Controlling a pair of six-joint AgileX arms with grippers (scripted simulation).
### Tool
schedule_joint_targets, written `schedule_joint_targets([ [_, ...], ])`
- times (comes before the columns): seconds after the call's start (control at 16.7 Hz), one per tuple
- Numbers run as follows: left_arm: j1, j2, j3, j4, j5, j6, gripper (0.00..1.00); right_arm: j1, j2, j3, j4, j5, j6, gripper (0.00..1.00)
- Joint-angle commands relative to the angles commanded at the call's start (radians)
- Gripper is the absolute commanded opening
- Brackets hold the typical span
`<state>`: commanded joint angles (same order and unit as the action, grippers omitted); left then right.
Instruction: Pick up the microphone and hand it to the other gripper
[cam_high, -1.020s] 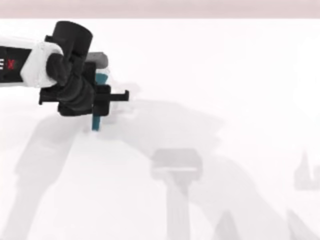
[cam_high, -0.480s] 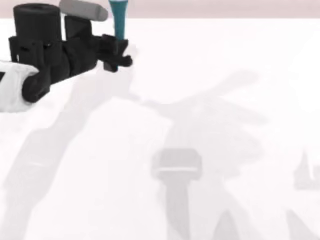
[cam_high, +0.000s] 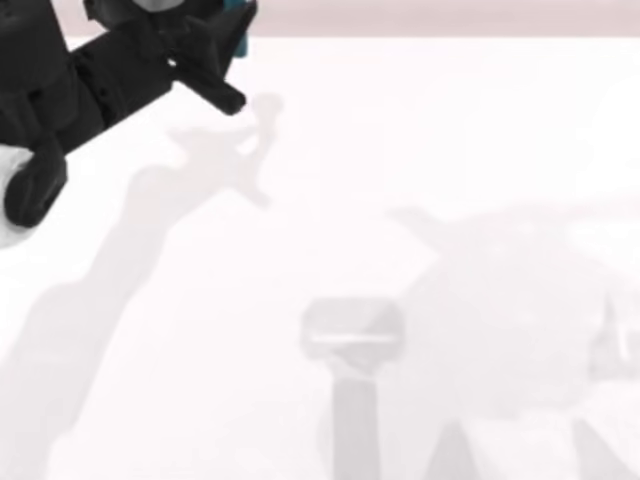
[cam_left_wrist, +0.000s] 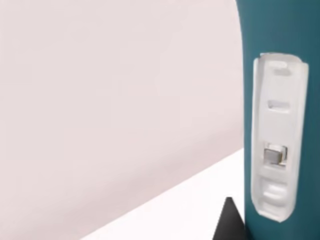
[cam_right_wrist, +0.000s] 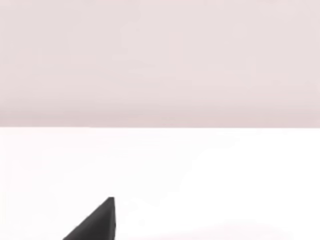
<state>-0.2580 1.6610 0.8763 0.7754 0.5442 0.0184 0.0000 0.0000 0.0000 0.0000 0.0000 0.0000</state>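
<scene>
Our left gripper (cam_high: 215, 60) hangs raised at the far-left corner of the table (cam_high: 420, 200), clenched on the microphone (cam_left_wrist: 280, 120). Only a sliver of teal handle shows beside its dark fingers from overhead, right at the frame's upper edge.

The left wrist camera sees the tool side-on and close up. The teal handle runs lengthwise through that picture, and its white switch plate (cam_left_wrist: 278, 137) faces the lens. One black fingertip (cam_left_wrist: 229, 222) shows just beside the handle. The mesh head is out of sight in every view, so we cannot tell which end points toward the partner arm.

Our right gripper (cam_right_wrist: 95, 222) does not appear in the overhead picture at all. Its own camera shows one black fingertip over bare white tabletop and a pale wall beyond, with no microphone ahead of it. We cannot tell whether its fingers stand apart or together.

The relation that counts is this: the microphone sits inside the left gripper's grasp, well away from our right arm, which is somewhere off toward the table's right side. The handle's long axis appears to lie crosswise to the left fingers, so part of its length should stand free beyond them.

In our judgement the pick-up is done and the handover has not begun. Both arms must close toward the middle before the free length can be offered.
</scene>
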Motion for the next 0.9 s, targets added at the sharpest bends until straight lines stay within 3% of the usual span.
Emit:
schedule_joint_targets([
  [0.3, -0.009, 0.003, 0.004, 0.000, -0.005, 0.000, 0.00, 0.000, 0.000, 0.000, 0.000, 0.000, 0.000, 1.00],
  [0.42, -0.045, -0.002, -0.012, 0.024, -0.043, -0.003, 0.00, 0.000, 0.000, 0.000, 0.000, 0.000, 0.000, 1.00],
  [0.9, -0.344, -0.069, -0.155, 0.203, -0.362, -0.037, 0.00, 0.000, 0.000, 0.000, 0.000, 0.000, 0.000, 1.00],
])
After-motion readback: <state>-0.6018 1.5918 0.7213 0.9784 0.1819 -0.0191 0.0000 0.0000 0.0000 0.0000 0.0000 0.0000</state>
